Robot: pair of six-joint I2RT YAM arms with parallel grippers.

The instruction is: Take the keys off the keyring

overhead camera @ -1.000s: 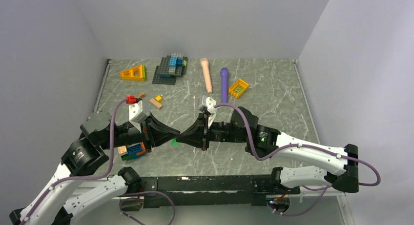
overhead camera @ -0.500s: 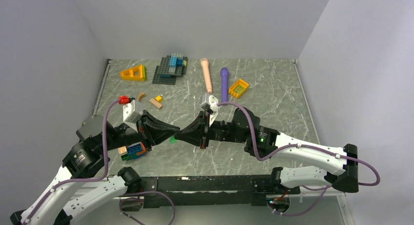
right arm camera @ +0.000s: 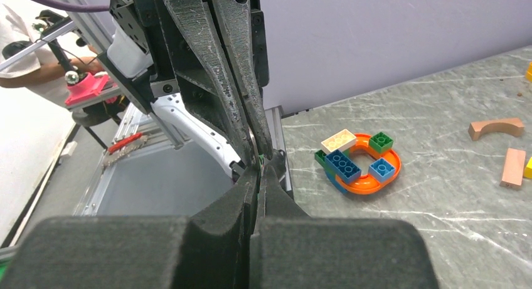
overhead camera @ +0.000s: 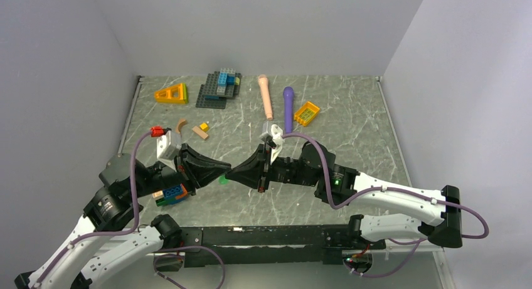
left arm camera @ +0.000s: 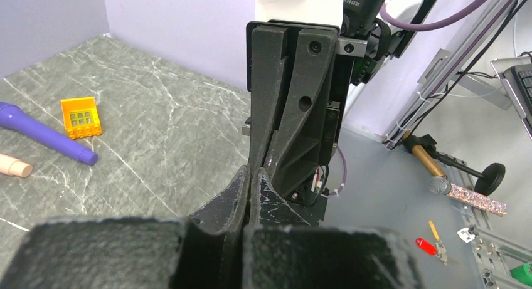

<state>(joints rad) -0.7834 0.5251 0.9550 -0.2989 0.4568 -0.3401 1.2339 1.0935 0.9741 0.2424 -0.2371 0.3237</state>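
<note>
Both grippers meet tip to tip above the middle of the table. My left gripper (overhead camera: 225, 173) is shut, its fingers pressed together in the left wrist view (left arm camera: 253, 172); whatever it pinches is hidden. My right gripper (overhead camera: 231, 175) is shut too (right arm camera: 259, 168), and a thin green sliver (right arm camera: 259, 158) shows between its fingertips. From above, a small green piece (overhead camera: 223, 182) hangs just under the meeting tips. It looks like part of a key. The keyring itself and the other keys are hidden behind the black fingers.
An orange ring holding toy bricks (overhead camera: 169, 194) lies beside the left arm. Further back are wooden bits (overhead camera: 199, 131), an orange wedge (overhead camera: 172, 94), a grey baseplate with blue bricks (overhead camera: 216, 88), a peach rod (overhead camera: 266, 96), a purple rod (overhead camera: 288, 107) and a yellow frame (overhead camera: 307, 113).
The left wrist has swung a little to the left and its body turned. The right wrist edged slightly up. The fingertips stay joined at the same spot.
</note>
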